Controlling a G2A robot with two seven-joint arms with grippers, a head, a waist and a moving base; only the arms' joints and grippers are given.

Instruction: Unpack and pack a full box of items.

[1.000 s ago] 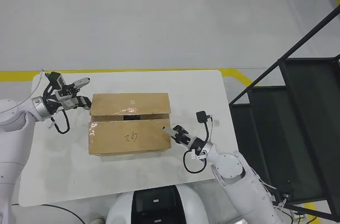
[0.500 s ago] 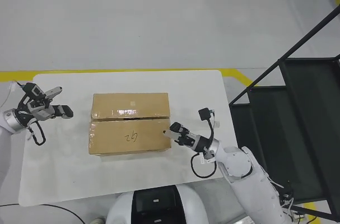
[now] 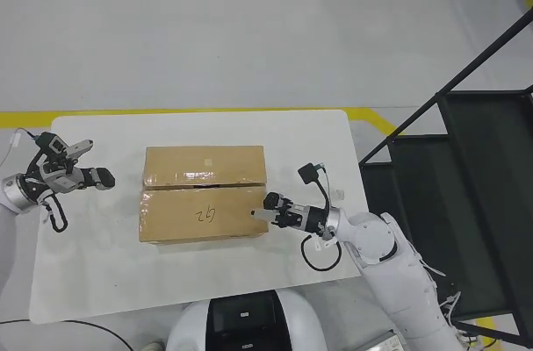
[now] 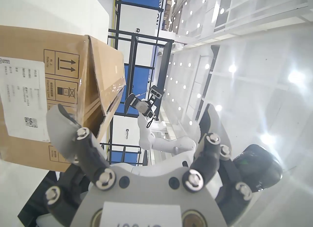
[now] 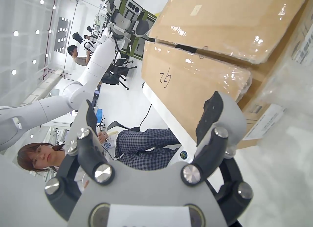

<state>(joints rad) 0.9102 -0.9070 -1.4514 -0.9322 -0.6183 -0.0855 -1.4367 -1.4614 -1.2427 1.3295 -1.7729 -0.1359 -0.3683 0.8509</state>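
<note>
Right gripper [image 3: 266, 213], open and holding nothing, sits right at the right end of the shut cardboard box [image 3: 205, 195] in the middle of the white table [image 3: 310, 140], while the left gripper [image 3: 97, 161], open too, hangs well apart from its left end.

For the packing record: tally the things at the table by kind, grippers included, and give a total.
Cardboard box: 1
Table: 1
Grippers: 2, the left gripper and the right gripper, both open
Total: 4
</note>
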